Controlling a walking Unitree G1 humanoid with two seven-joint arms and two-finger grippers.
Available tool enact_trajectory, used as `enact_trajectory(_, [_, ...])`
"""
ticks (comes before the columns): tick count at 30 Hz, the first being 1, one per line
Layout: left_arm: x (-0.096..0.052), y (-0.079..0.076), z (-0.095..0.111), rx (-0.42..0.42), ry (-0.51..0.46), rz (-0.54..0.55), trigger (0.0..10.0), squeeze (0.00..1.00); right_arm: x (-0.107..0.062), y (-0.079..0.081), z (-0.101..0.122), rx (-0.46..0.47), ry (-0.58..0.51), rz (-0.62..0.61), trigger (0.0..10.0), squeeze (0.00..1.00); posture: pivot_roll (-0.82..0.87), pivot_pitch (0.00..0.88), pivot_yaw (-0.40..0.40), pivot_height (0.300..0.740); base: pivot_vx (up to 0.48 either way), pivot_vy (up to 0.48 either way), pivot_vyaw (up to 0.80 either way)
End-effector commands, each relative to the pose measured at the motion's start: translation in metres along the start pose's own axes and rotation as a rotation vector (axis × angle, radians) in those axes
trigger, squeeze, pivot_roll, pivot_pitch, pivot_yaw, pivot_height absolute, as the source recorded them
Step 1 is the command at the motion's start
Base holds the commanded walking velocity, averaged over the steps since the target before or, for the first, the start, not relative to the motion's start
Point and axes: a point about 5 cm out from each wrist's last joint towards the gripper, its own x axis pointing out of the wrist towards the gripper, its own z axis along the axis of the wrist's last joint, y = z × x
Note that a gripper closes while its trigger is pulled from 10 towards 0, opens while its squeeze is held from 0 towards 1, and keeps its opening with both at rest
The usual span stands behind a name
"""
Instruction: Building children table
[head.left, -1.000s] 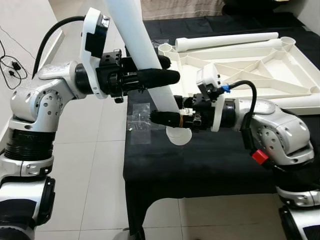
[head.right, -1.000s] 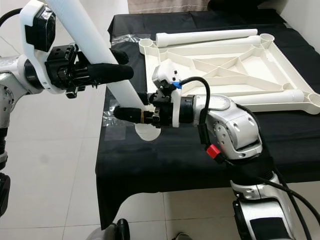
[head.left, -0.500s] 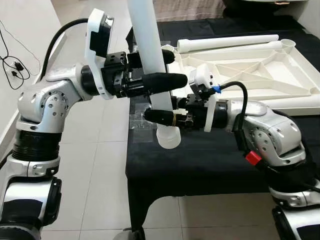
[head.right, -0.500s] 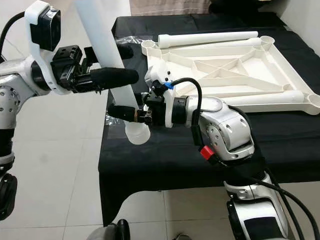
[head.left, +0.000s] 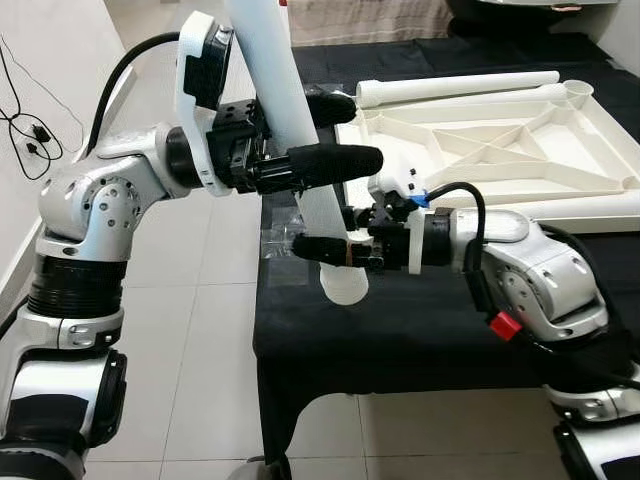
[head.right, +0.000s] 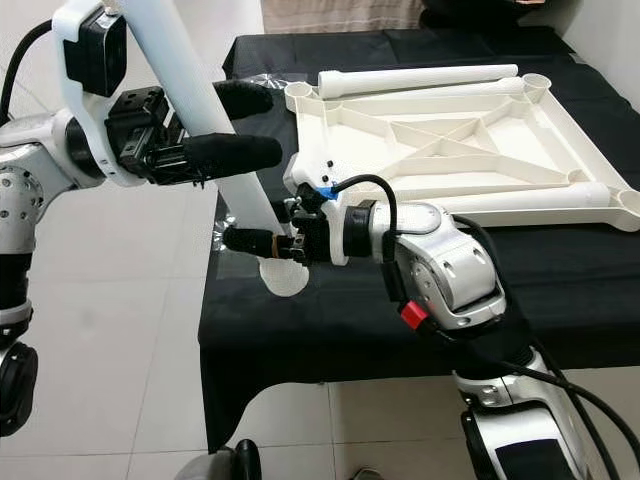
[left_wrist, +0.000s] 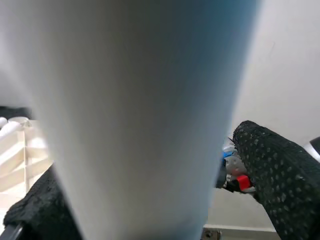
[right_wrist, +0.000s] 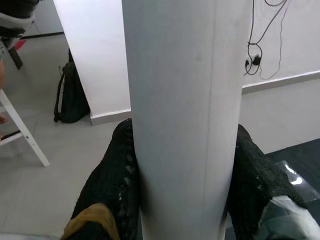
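Note:
A long white table leg (head.left: 290, 130) is held steeply tilted over the left end of the black-covered table (head.left: 420, 320). My left gripper (head.left: 335, 130) is open around the leg's middle. My right gripper (head.left: 318, 243) is shut on it near the lower end (head.left: 344, 284), which hangs well above the cloth. In the right wrist view the leg (right_wrist: 185, 115) stands between both black fingers (right_wrist: 112, 175). The white table top (head.right: 450, 140) lies upside down at the back right, ribs showing, with another leg (head.right: 420, 76) along its far edge and one (head.right: 540, 203) along its near side.
A clear plastic bag (head.left: 280, 240) lies on the cloth at the table's left edge. Tiled floor (head.left: 190, 330) spreads to the left, with black cables (head.left: 25, 130) by the wall. A backpack (right_wrist: 72, 95) leans on a white wall in the right wrist view.
The leg is still at a slant, its top toward the left. My right gripper has shifted slightly lower along it; it stays shut on it, while my left gripper is open around it.

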Motion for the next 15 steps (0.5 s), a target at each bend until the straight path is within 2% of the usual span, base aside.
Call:
enact_trajectory(1, [-0.0019, -0.0032, 0.0079, 0.013, -0.009, -0.019, 10.0, 0.0, 0.0035, 0.0065, 0.0008, -0.025, -0.009, 0.041, 0.0, 0.0, -0.03, 0.171, 0.046, 0.74, 0.0, 0.0, 0.0])
enact_trajectory(8, [-0.0037, -0.0059, 0.0086, 0.005, -0.008, -0.018, 10.0, 0.0, 0.0033, 0.0056, 0.0023, -0.031, -0.022, 0.039, 0.0, 0.0, -0.03, 0.156, 0.045, 0.74, 0.0, 0.0, 0.0])
enact_trajectory(9, [-0.0037, -0.0062, 0.0082, -0.001, -0.006, -0.019, 9.2, 0.0, 0.0037, 0.0064, 0.0027, -0.034, -0.024, 0.046, 0.0, 0.0, -0.03, 0.158, 0.045, 0.74, 0.0, 0.0, 0.0])
enact_trajectory(10, [-0.0037, -0.0062, 0.0082, -0.001, -0.006, -0.019, 9.2, 0.0, 0.0037, 0.0064, 0.0027, -0.034, -0.024, 0.046, 0.0, 0.0, -0.03, 0.158, 0.045, 0.74, 0.0, 0.0, 0.0])
enact_trajectory(11, [-0.0034, -0.006, 0.0078, -0.004, -0.007, -0.019, 0.0, 0.0, 0.004, 0.0072, 0.0028, -0.036, -0.024, 0.052, 0.0, 0.0, -0.03, 0.16, 0.045, 0.74, 0.0, 0.0, 0.0])
enact_trajectory(15, [-0.0021, -0.0062, 0.0091, -0.011, -0.011, -0.022, 0.0, 0.0, 0.0033, 0.0082, 0.0037, -0.037, -0.025, 0.056, 0.0, 0.0, -0.03, 0.162, 0.047, 0.74, 0.0, 0.0, 0.0])
